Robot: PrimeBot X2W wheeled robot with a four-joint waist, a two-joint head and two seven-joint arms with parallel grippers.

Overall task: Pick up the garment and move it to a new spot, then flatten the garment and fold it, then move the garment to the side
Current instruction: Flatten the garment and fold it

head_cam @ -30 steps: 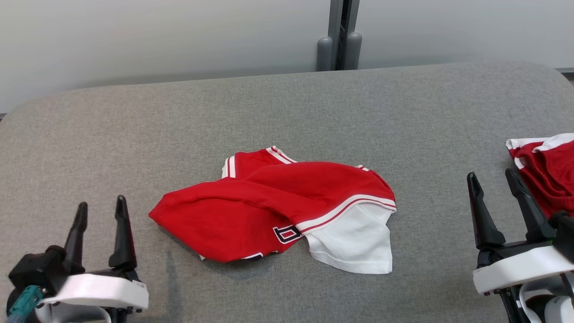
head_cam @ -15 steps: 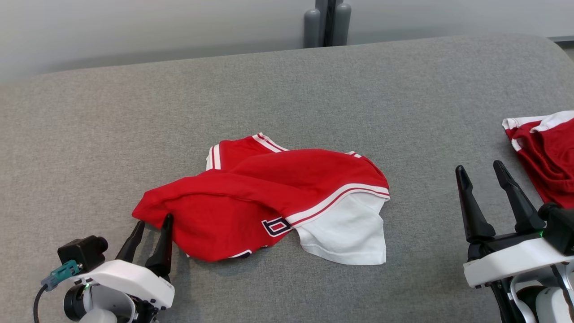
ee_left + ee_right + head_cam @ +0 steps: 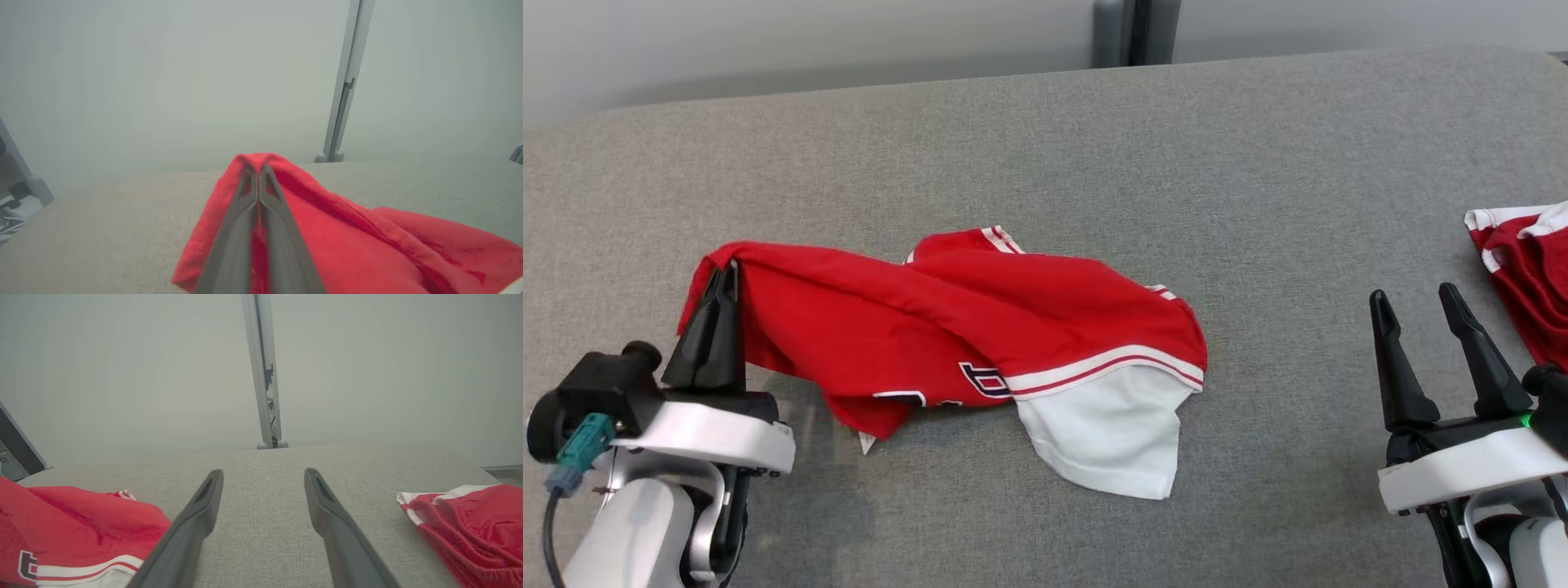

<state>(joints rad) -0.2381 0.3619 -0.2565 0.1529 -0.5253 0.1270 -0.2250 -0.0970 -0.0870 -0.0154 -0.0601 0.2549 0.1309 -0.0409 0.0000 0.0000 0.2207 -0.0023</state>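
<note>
The left gripper (image 3: 722,279) is clamping a red corner of the garment (image 3: 980,343) between fingers pressed together; in the left wrist view the cloth is draping over both sides of the gripper (image 3: 257,170). That corner is being held raised above the grey padded table (image 3: 1045,147), while the rest of the red-and-white jersey is lying crumpled near the middle, its white panel trailing toward the robot. The right gripper (image 3: 1413,296) is hovering well apart with its fingers spread and nothing between them, near a second red-and-white garment (image 3: 1527,278) at the table's right edge. The pick-up-and-move step seems to be in hand. Next, the jersey is dropping back near the middle of the table as the left gripper opens, with the right gripper staying open and empty.
</note>
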